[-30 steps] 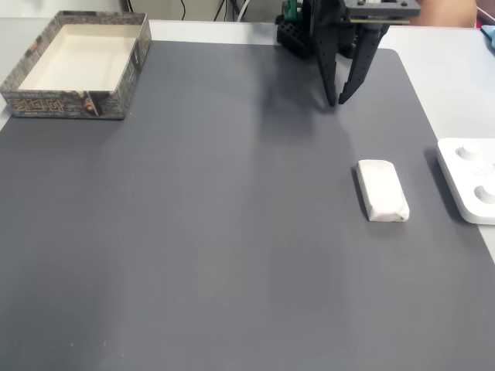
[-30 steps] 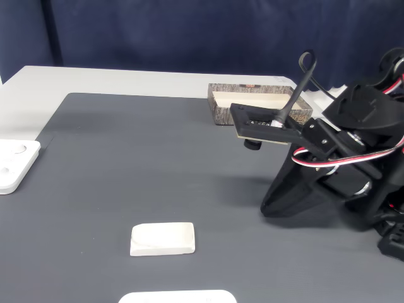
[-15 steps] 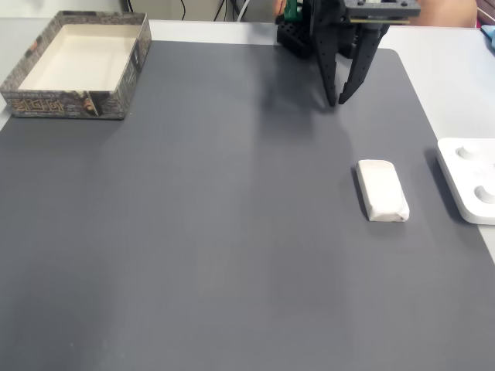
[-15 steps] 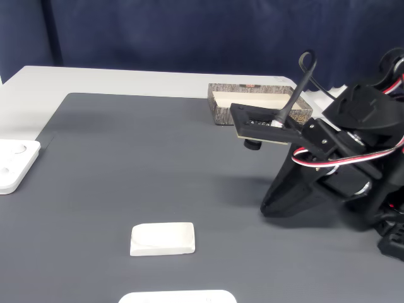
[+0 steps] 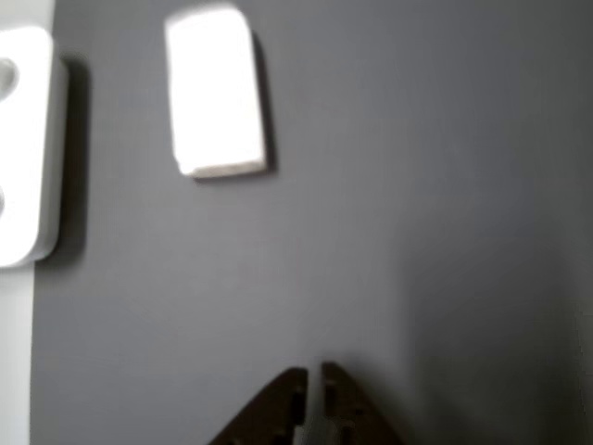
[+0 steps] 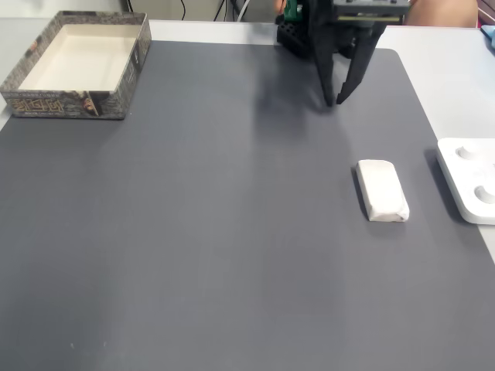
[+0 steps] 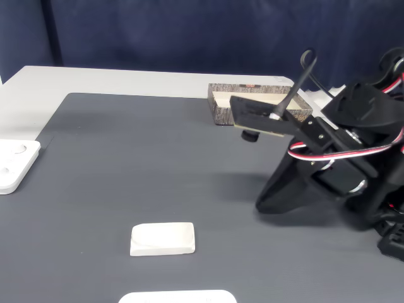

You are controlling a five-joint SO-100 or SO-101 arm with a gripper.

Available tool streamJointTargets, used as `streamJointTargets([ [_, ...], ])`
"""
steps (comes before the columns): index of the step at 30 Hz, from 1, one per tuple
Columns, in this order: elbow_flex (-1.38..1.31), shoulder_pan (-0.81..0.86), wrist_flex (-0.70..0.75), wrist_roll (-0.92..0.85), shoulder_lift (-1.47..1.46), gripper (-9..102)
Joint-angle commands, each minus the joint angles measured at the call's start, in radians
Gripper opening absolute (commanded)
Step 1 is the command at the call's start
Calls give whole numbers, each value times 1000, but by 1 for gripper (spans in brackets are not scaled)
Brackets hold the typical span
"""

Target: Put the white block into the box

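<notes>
Grey desk mat (image 6: 232,232): the empty, barely parted claw (image 6: 337,100) hovers beyond the white block (image 6: 382,190), whose long axis points roughly toward it.

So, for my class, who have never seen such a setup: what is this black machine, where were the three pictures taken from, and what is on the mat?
The black machine is a small robot arm ending in a two-finger hand, its fingers nearly together and holding nothing. One fixed camera looks down over the dark grey mat. Another looks across the table from the side, from above table height. The blurred picture looks down past the fingertips. On the mat lies a small oblong white block. An open box with pale inner walls and a speckled brown-grey rim sits in the far corner. A flat white device with round buttons rests off the mat's edge.
</notes>
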Motion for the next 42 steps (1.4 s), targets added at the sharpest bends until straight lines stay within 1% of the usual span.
streamJointTargets([
  [1,-109,-37,-109,35,-195,-2],
  [10,-428,-74,-109,49,-657,-2],
  [21,-847,-54,-100,123,-1143,-2],
  [27,-1071,-41,-8,118,-1361,-2],
  [34,-1310,-54,5,98,-1603,-1],
  [38,-1408,-61,81,23,-1718,0],
  [42,-1539,-74,199,29,-1822,0],
])
